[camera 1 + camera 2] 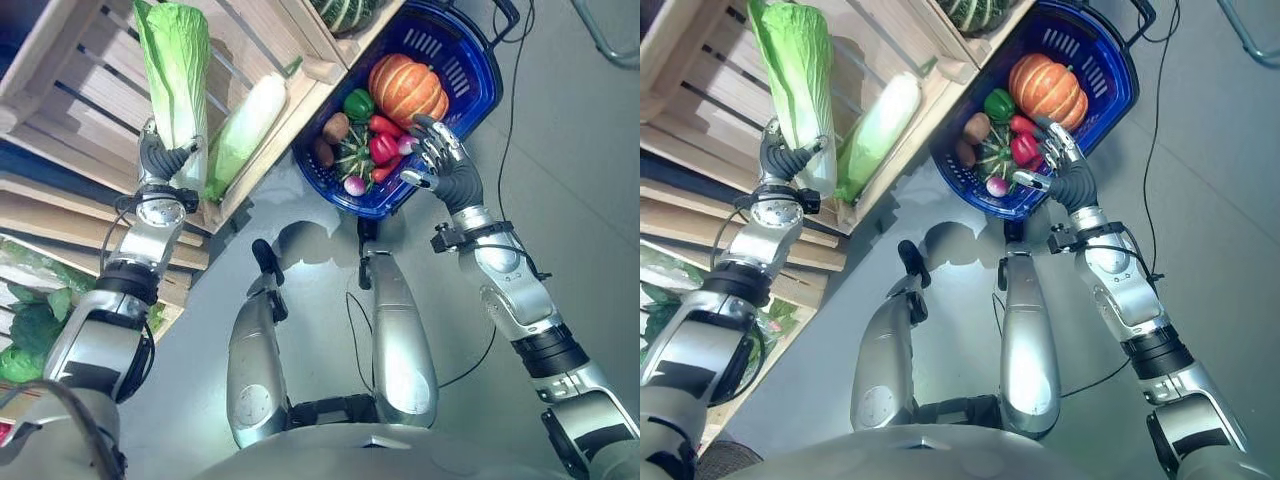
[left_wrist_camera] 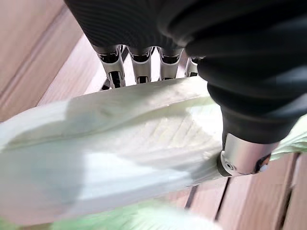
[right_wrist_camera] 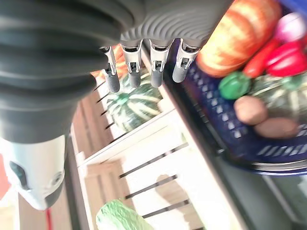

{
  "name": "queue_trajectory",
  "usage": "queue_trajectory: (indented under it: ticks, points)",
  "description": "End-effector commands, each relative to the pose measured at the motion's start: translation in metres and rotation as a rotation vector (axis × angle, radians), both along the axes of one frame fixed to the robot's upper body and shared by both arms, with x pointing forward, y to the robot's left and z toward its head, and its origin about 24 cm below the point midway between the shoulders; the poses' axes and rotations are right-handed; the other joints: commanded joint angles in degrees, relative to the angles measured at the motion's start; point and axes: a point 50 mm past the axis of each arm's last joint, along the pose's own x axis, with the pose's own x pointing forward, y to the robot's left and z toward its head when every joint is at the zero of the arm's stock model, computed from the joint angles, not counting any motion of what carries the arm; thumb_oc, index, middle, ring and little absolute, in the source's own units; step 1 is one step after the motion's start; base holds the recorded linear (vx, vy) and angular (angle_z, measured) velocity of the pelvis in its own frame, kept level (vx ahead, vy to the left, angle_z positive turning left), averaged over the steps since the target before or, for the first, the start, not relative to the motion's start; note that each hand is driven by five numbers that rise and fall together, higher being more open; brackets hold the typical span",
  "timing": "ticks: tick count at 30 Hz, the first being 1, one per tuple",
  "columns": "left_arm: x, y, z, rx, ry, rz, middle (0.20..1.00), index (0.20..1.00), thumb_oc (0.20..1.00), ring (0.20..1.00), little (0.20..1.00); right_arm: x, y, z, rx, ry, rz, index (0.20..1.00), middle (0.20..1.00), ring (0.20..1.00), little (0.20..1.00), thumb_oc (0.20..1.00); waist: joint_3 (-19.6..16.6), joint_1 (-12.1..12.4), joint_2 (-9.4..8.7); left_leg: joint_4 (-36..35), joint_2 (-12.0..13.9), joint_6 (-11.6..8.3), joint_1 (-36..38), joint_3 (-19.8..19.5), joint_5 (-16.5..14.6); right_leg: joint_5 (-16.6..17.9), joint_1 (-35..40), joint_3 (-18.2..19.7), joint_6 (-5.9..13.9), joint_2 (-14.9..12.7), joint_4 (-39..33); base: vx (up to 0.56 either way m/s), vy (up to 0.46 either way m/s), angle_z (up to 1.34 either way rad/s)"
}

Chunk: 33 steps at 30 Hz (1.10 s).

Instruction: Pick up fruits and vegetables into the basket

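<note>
My left hand [image 1: 160,160] is shut on the white base of a long napa cabbage [image 1: 175,60], held upright against the slats of a wooden crate [image 1: 90,90]. In the left wrist view my fingers [image 2: 139,67] and thumb curl round the pale cabbage [image 2: 120,158]. The blue basket [image 1: 480,70] stands to the right and holds an orange pumpkin [image 1: 405,88], a green pepper [image 1: 358,103], red peppers [image 1: 383,148], a small striped squash [image 1: 352,158] and brown round ones [image 1: 335,127]. My right hand [image 1: 445,160] hovers open at the basket's near rim, holding nothing.
A second long pale-green vegetable [image 1: 245,125] lies in the same crate beside the cabbage. A dark striped squash [image 1: 345,12] sits in the neighbouring crate. Leafy greens [image 1: 25,335] fill a lower shelf at the left. Grey floor [image 1: 570,150] lies right of the basket.
</note>
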Motion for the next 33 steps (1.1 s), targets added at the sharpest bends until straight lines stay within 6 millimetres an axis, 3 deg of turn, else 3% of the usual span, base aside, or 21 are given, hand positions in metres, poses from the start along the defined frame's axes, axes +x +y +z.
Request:
queue_trajectory:
  ticks: [1, 5, 14, 24, 33]
  points:
    - [-0.008, 0.01, 0.04, 0.034, -0.256, 0.033, 0.2, 0.2, 0.2, 0.2, 0.2, -0.007, 0.013, 0.029, 0.093, -0.132, 0.068, 1.0, 1.0, 1.0, 1.0, 1.0, -2.0, 0.4, -1.02, 5.1, -1.2, 1.39, -1.1, 0.2, -2.9, -0.9, 6.7, -2.8, 2.68, -1.6, -3.0, 0.01, -0.082, 0.12]
    - [-0.015, -0.006, 0.07, 0.142, -0.452, -0.025, 0.2, 0.2, 0.2, 0.2, 0.2, -0.007, 0.03, 0.043, 0.143, -0.163, 0.159, 1.0, 1.0, 1.0, 1.0, 1.0, -2.0, 2.1, -1.32, 5.1, -1.4, 1.59, 1.4, -0.6, -3.5, -1.0, 9.8, -3.7, 2.7, -2.0, -3.4, 0.02, -0.076, 0.13]
    - [-0.023, -0.049, 0.095, 0.242, -0.64, -0.211, 0.2, 0.2, 0.2, 0.2, 0.2, -0.005, 0.067, 0.071, 0.231, -0.221, 0.259, 1.0, 1.0, 1.0, 1.0, 1.0, -2.0, 4.7, -1.51, 5.1, -2.0, 1.9, 4.2, -1.9, -3.7, -0.7, 13.7, -5.0, 2.61, -2.8, -4.2, 0.02, -0.053, 0.1]
    - [-0.026, -0.1, 0.102, 0.515, -0.66, -0.385, 0.2, 0.2, 0.2, 0.2, 0.2, -0.01, 0.105, 0.089, 0.381, -0.165, 0.435, 1.0, 1.0, 1.0, 1.0, 1.0, -3.5, 6.3, -1.79, 5.5, -2.4, 2.07, 6.3, -2.7, -4.2, -0.4, 16.8, -6.0, 2.98, -3.4, -4.9, 0.03, -0.031, 0.08]
    - [-0.028, -0.13, 0.09, 0.587, -0.634, -0.472, 0.2, 0.2, 0.2, 0.2, 0.2, -0.006, 0.116, 0.086, 0.481, -0.088, 0.389, 1.0, 1.0, 1.0, 1.0, 1.0, -4.3, 6.5, -2.12, 5.3, -2.1, 1.97, 7.3, -2.6, -4.4, 0.1, 17.9, -6.2, 3.4, -3.5, -5.8, 0.02, -0.012, 0.04]
